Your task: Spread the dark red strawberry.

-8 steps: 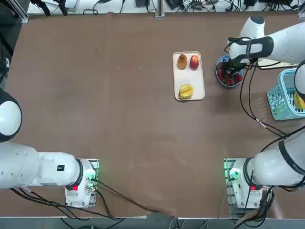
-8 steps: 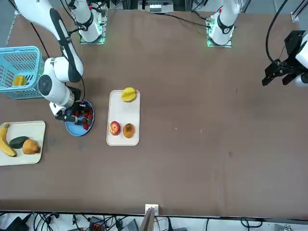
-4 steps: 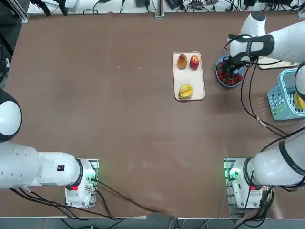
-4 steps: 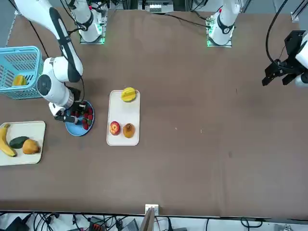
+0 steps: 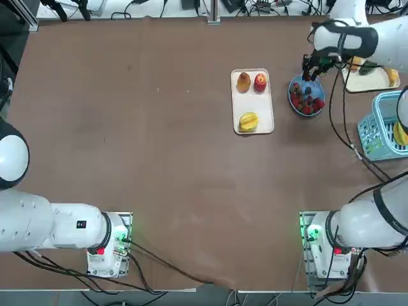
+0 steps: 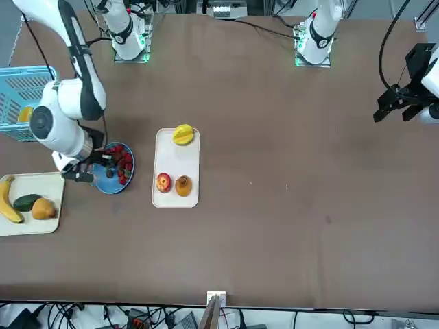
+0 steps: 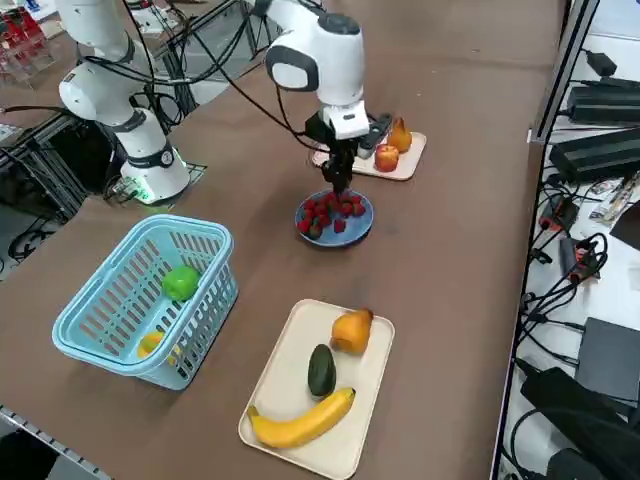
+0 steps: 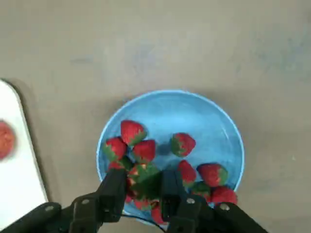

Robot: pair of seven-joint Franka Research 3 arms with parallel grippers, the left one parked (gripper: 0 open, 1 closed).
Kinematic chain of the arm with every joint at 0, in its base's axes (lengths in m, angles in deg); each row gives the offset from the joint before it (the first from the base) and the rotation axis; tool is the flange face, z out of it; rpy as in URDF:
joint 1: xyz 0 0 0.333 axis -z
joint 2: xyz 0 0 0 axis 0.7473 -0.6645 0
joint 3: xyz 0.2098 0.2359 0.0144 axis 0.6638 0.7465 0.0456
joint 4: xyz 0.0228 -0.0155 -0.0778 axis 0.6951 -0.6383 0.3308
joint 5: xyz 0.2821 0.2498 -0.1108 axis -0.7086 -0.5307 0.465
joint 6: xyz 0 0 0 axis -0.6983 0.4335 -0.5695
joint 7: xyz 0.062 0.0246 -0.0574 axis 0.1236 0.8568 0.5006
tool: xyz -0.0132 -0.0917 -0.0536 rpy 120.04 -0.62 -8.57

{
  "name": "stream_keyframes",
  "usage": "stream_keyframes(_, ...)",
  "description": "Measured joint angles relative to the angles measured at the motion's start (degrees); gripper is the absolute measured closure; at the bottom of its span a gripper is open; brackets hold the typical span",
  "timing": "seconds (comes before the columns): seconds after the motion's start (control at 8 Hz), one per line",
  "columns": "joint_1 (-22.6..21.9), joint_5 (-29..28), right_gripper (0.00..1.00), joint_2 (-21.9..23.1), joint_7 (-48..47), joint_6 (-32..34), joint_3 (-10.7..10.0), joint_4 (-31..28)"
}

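right gripper (image 8: pixel 141 187) above blue plate (image 8: pixel 214 121) | fingers clamped on a strawberry (image 8: pixel 142 175) | other strawberries on plate | plate on counter (image 5: pixel 159 140) beside white tray (image 5: pixel 254 105)

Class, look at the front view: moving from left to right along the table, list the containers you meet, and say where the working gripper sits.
Blue basket → tray with the banana → blue plate of strawberries → white tray. The right gripper hangs over the blue plate's left edge.
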Motion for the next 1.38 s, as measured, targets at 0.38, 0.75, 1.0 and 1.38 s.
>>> stream_keyframes(0.38,0.01,0.02,0.61,-6.97,0.0,-0.01,-0.03,7.01)
stream_keyframes(0.75,0.02,0.09,0.61,-12.65,0.06,-0.19,-0.05,10.17)
stream_keyframes(1.0,0.5,0.14,0.51,-13.17,0.12,-0.1,-0.24,10.57)
stream_keyframes(1.38,1.58,0.16,0.09,-13.18,0.12,-0.04,-0.28,10.6)
